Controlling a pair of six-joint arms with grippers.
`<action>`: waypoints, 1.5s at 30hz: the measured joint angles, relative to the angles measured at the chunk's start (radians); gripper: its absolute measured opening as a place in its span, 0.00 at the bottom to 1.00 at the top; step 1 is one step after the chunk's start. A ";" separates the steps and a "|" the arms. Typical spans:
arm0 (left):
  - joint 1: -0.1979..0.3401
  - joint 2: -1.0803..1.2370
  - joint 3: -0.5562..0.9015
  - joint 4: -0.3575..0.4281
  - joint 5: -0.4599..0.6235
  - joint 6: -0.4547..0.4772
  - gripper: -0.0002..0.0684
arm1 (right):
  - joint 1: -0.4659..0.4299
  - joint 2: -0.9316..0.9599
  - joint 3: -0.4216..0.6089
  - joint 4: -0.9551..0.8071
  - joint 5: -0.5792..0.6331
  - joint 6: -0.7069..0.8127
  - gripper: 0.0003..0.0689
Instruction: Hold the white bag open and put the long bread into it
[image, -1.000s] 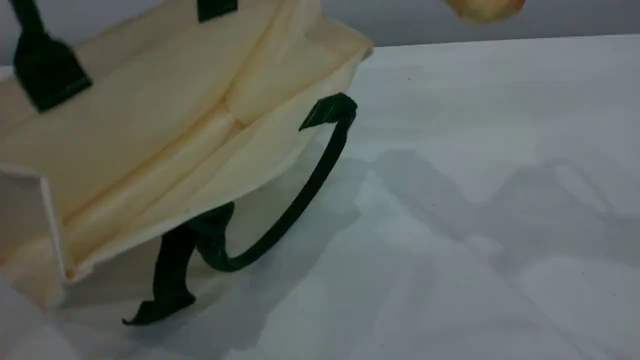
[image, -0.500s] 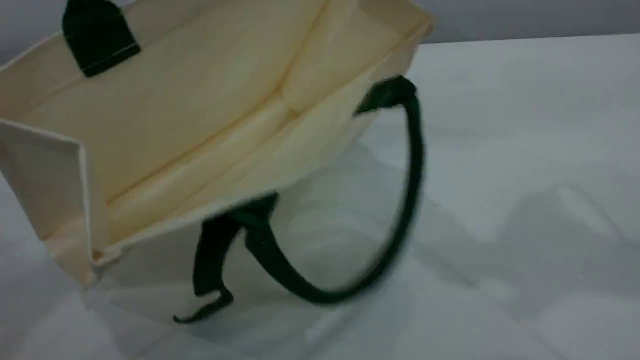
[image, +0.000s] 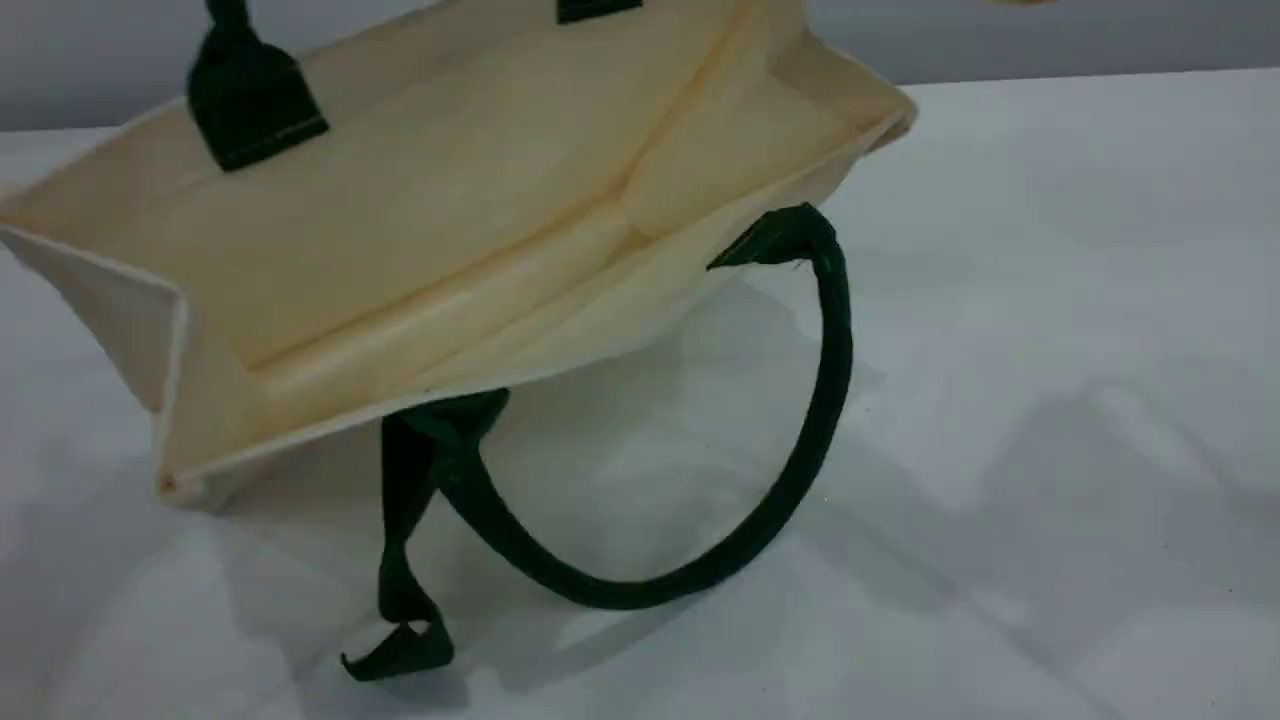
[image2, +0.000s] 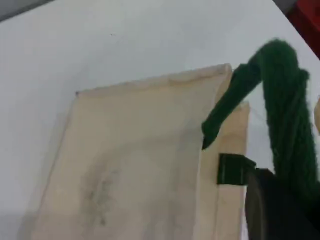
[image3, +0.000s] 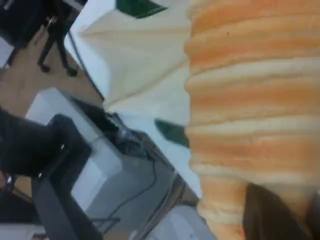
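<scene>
The white bag (image: 430, 220) hangs tilted above the table in the scene view, its mouth gaping toward the camera. One green handle (image: 800, 450) droops from the lower rim over the table. The other handle (image2: 287, 120) runs up from the bag (image2: 135, 165) in the left wrist view, and my left gripper (image2: 277, 202) is shut on it. The long bread (image3: 250, 100), golden with pale crosswise grooves, fills the right wrist view, held in my shut right gripper (image3: 280, 215). It hangs above and to the right of the bag (image3: 145, 55). Neither gripper shows in the scene view.
The white table (image: 1050, 400) stretches to the right of the bag and in front of it. Past the table's edge, the right wrist view shows a grey cabinet (image3: 115, 180) and a chair base on the floor. A red object (image2: 307, 20) sits at the left wrist view's corner.
The bag has swung to the right and turned, and its hanging handle has swung out into a wider loop. The bread has risen out of the scene view's top edge.
</scene>
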 joint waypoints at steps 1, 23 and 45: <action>0.000 0.001 0.000 0.000 -0.003 0.000 0.12 | 0.019 0.000 0.000 -0.008 0.000 0.000 0.07; 0.000 -0.006 -0.048 -0.004 0.053 -0.003 0.12 | 0.312 0.205 0.000 -0.045 -0.284 0.049 0.07; 0.000 -0.007 -0.048 -0.005 0.080 -0.004 0.12 | 0.312 0.501 -0.184 0.147 -0.356 -0.016 0.07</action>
